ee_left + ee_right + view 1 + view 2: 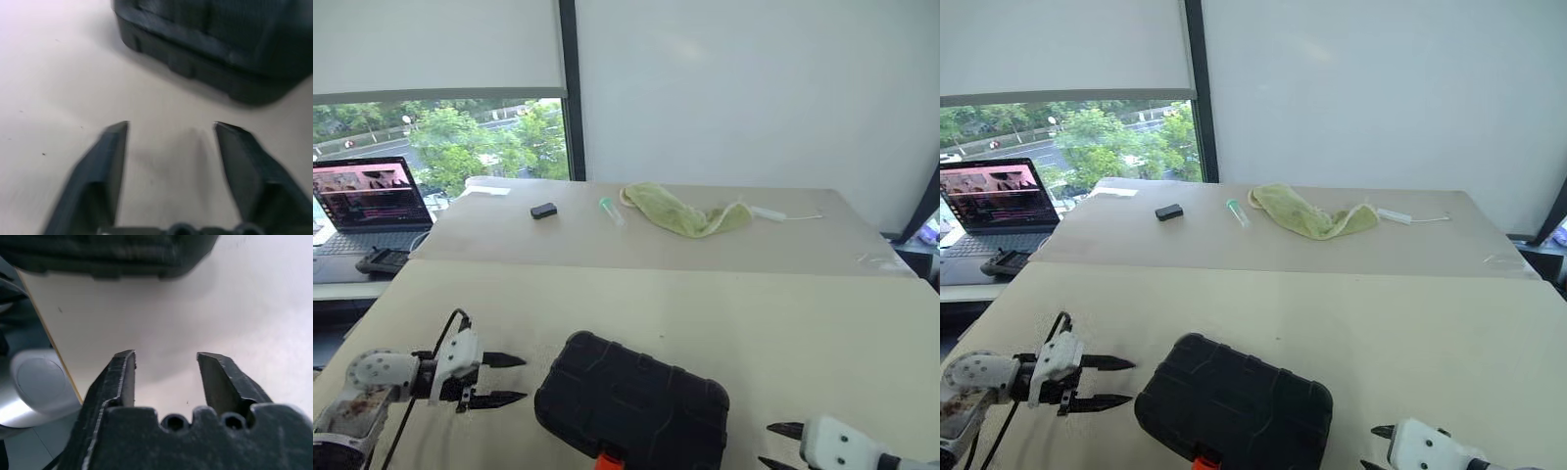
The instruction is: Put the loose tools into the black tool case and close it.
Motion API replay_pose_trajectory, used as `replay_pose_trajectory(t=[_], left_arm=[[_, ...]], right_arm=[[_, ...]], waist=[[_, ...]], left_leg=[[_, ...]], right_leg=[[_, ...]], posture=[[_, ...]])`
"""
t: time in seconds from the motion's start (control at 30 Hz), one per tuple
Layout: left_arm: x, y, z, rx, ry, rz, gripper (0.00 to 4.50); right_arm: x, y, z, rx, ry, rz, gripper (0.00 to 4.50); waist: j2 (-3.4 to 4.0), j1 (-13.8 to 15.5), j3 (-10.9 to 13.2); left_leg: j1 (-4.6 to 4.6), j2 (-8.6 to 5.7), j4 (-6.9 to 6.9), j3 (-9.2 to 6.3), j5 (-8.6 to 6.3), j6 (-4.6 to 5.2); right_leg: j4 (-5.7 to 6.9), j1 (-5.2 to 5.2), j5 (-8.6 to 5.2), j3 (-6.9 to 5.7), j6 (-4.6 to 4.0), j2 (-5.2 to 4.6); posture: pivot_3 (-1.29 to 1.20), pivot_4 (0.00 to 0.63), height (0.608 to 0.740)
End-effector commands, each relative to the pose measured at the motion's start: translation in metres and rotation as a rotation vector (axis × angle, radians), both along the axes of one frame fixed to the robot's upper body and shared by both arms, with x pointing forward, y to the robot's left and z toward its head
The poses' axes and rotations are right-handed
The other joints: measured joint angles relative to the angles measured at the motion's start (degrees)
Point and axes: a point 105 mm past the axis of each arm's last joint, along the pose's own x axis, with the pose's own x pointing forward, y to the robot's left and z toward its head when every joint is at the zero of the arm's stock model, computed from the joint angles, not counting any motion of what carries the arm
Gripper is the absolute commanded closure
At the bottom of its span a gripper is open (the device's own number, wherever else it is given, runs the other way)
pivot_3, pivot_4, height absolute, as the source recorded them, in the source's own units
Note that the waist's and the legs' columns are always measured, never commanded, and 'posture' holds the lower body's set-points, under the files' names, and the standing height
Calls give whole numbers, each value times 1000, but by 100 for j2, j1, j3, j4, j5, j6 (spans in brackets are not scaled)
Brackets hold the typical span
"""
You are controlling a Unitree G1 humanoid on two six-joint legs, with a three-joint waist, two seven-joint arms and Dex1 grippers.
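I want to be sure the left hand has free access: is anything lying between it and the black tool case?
Nothing visible does. The left hand, fingers apart, points at the closed black tool case across a bare strip of table.

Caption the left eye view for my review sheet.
Closed black tool case on the table, open left gripper beside it.

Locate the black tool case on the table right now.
In the head views the black tool case lies shut at the near table edge, between the left pincer and the right pincer, touching neither.
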Motion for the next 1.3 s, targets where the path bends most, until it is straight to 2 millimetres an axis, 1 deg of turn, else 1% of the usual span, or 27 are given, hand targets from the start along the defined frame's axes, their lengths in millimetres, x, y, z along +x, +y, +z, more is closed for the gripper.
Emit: replay_pose_trajectory(t=[0.03,0.07,0.1,0.13,0.17,0.2,0.23,0.27,0.33,0.4,0.43,0.53,0.57,0.63,0.7,0.77,0.83,0.97,1.0,1.03,1.1,1.2,1.3], left_arm=[[3,-17,29,-96,34,8,550],[2,-21,32,-115,50,7,708],[3,-25,34,-121,56,11,976],[3,-29,35,-128,54,15,1164],[5,-32,36,-131,44,32,1642],[8,-33,36,-129,34,56,1936],[8,-34,35,-127,31,70,2388],[8,-34,33,-117,25,89,2755],[8,-33,29,-104,24,128,3451],[7,-30,24,-80,23,164,4320],[6,-29,21,-69,26,178,4486],[0,-26,8,19,41,192,4486],[-8,-32,3,54,41,146,4486],[-19,-43,-1,65,48,96,4486],[-20,-55,0,35,57,107,4486],[-20,-68,3,-2,68,134,4486],[-14,-76,5,-42,88,201,4486],[12,-73,2,-66,85,361,4486],[21,-74,2,-83,84,401,4486],[29,-76,2,-93,78,434,4486],[40,-79,3,-108,74,486,4486],[50,-82,7,-133,75,529,4486],[57,-83,8,-144,80,566,4486]], right_arm=[[5,18,13,130,-16,-14,2400],[8,21,14,152,-16,-21,2651],[10,23,13,165,-9,-25,2786],[13,24,11,165,2,-34,3117],[16,24,8,155,7,-45,3539],[17,25,6,151,19,-46,3800],[18,26,5,152,28,-49,4201],[20,28,4,154,32,-64,4476],[22,31,1,155,45,-74,4500],[24,36,0,157,60,-70,4500],[24,38,-1,159,68,-67,4500],[27,50,0,194,82,-39,4500],[29,54,0,198,83,-25,4500],[35,58,0,202,83,-22,4500],[45,60,2,208,69,-32,4500],[61,62,4,206,50,-56,4500],[81,66,7,195,24,-63,4500],[126,72,17,165,-43,-86,4500],[144,72,21,158,-70,-115,4500],[161,71,23,146,-91,-135,4500],[186,69,26,109,-126,-144,4500],[211,63,28,100,-140,-179,4500],[225,57,29,77,-159,-189,4500]], waist=[[1,-12,0],[1,-29,1],[1,-44,1],[2,-65,1],[2,-69,2],[4,-52,3],[5,-49,3],[5,-47,3],[3,-47,2],[2,-48,2],[2,-52,2],[1,-48,3],[1,-54,3],[-3,-76,6],[-6,-63,7],[-9,-55,11],[-8,-53,21],[-16,-56,35],[-16,-54,37],[-15,-54,39],[-15,-57,41],[-17,-53,40],[-18,-47,40]], left_leg=[[-1,1,1,0,-1,0],[-1,1,1,0,-1,1],[-1,1,-1,0,-2,1],[-1,2,-1,0,-2,0],[-3,2,-2,1,-3,-1],[-7,1,-2,1,-3,-2],[-10,1,-4,1,-2,-3],[-14,0,-5,1,-2,-3],[-40,0,-5,1,2,-9],[-61,-11,-4,2,5,-13],[-59,-13,-3,2,5,-14],[-58,-13,-4,1,5,-14],[-57,-12,-4,0,5,-14],[-56,-11,-4,2,5,-15],[-55,-9,-3,2,7,-18],[-52,-7,1,1,11,-23],[-54,-7,7,2,15,-22],[-60,-12,16,2,39,-17],[-63,-13,16,2,44,-21],[-63,-15,15,1,47,-24],[-64,-20,14,-1,51,-28],[-69,-27,13,-8,54,-27],[-83,-33,7,-15,51,-23]], right_leg=[[-1,-2,0,4,0,-4],[-1,-2,0,5,0,-6],[-3,-2,1,8,0,-9],[-3,-2,1,9,-1,-8],[-2,-7,1,14,-1,-7],[0,-12,2,12,-2,-5],[0,-18,1,10,-3,-3],[1,-23,1,11,-3,-2],[6,-52,1,10,-7,3],[33,-84,1,13,-9,1],[42,-86,-1,13,-12,-1],[45,-87,-6,9,-20,2],[46,-87,-7,9,-22,1],[46,-88,-10,12,-27,2],[48,-88,-14,12,-34,2],[49,-86,-13,11,-38,3],[50,-86,-8,15,-44,3],[52,-89,19,17,-44,8],[54,-92,33,16,-28,12],[56,-93,34,15,-29,14],[57,-95,37,15,-32,20],[57,-94,45,13,-26,20],[47,-96,47,6,-21,9]], posture=[[0,150,740],[0,150,740],[0,150,740],[0,150,740],[0,150,740],[0,150,740],[0,150,740],[0,150,740],[0,150,740],[0,150,740],[0,150,740],[0,150,740],[0,150,740],[0,150,740],[0,150,740],[0,150,740],[0,150,740],[0,150,740],[0,150,740],[0,150,740],[0,150,740],[0,150,740],[0,150,740]])
